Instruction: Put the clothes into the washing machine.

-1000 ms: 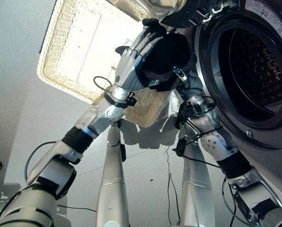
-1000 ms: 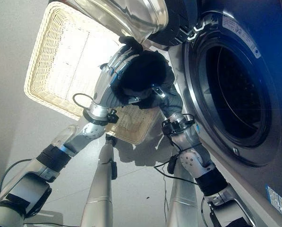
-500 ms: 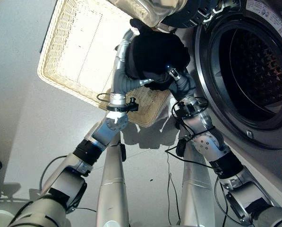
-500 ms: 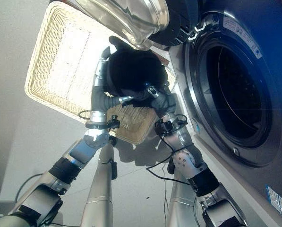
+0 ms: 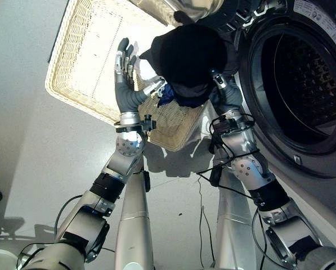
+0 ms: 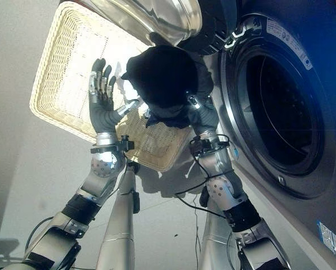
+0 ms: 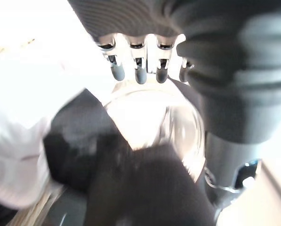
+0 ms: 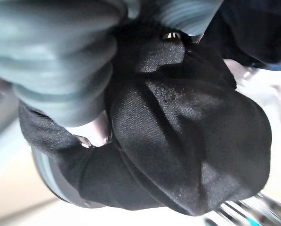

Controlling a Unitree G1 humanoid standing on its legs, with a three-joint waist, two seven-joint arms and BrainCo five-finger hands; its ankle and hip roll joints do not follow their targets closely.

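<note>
Above the basket (image 5: 83,67), beside the washer (image 5: 303,84) opening, the right hand (image 5: 224,93) grips a black garment (image 5: 187,56), fingers curled into the cloth. Left hand (image 5: 122,70): fingers straight, apart from the garment.

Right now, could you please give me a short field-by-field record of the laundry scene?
garment: black garment, bunched, held up between basket and washer
right hand: right hand curled on the garment
left hand: left hand open, fingers straight, apart from the garment
basket: wicker basket on the floor
washer: washing machine, door open
</note>
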